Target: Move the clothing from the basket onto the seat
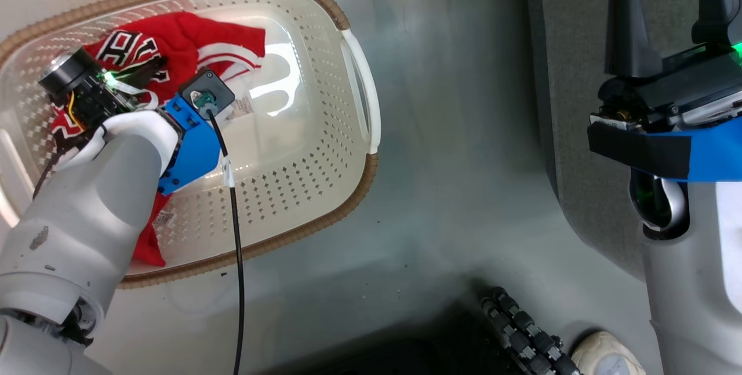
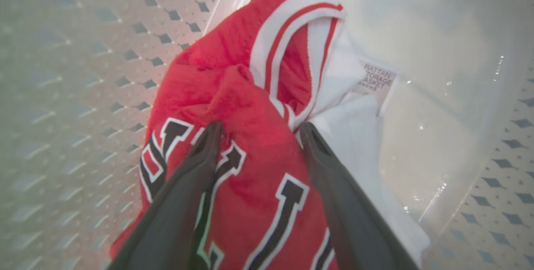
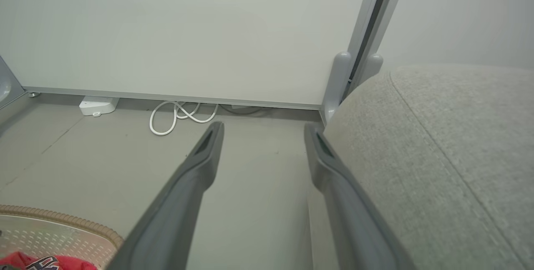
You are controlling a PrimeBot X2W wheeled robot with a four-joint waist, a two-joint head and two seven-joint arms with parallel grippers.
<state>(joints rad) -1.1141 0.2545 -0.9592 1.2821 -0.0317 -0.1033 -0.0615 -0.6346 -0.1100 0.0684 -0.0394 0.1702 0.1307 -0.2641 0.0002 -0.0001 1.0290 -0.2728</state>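
Red clothing [image 1: 191, 44] sits in basket [image 1: 301, 189], on floor left of seat [image 1: 579, 131]; none seen on seat yet. Left gripper [image 2: 260, 128] jaws apart astride a fold, unclamped; right gripper [image 3: 263, 128] jaws apart, empty, nr seat.

The left arm [image 1: 87, 207] was seen at the lower left of the head view, its pale forearm stretched up and to the right. A blue wrist section [image 1: 188, 149] was set behind the dark camera housing [image 1: 72, 76], and a black cable [image 1: 236, 259] was trailed from the wrist to the bottom edge. In the left wrist view, the left gripper [image 2: 258, 130] was held with its jaws spread wide, both dark fingers [image 2: 183, 203] rising from the bottom centre. The right arm [image 1: 690, 282] was kept upright along the right edge of the head view. The right gripper [image 3: 263, 130] was likewise held wide apart, pointed at the top of the frame.
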